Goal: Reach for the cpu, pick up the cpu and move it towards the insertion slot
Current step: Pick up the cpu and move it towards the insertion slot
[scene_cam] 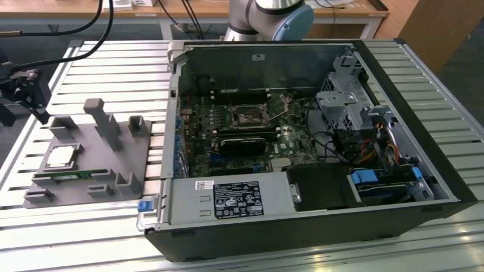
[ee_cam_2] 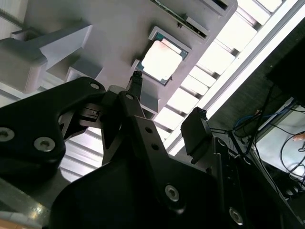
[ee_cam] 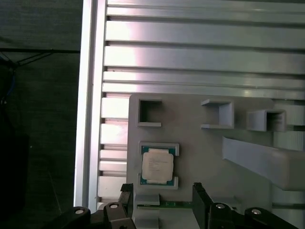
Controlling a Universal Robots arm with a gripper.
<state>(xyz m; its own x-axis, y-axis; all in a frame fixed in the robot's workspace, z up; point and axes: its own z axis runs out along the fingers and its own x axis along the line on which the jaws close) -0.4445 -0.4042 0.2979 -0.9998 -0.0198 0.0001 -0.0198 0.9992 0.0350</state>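
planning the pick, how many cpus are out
1: the cpu lies in a recess of the grey tray, at the exterior view's left, beside the case.

The tool (ee_cam: 162,190) hangs empty, its jaws spread wide apart.

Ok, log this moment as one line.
silvery-white square cpu chip: in grey plastic tray | hand: open, empty, short of it | black-framed square insertion slot: no chip

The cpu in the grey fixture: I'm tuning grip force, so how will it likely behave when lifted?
The small flat square silvery-topped cpu looks thin and plate-like, so probably stiff and light. Its shiny metal top may be slippery. Seated flat between the grey plastic fixture's brackets, it seems unlikely to tip or slide sideways.
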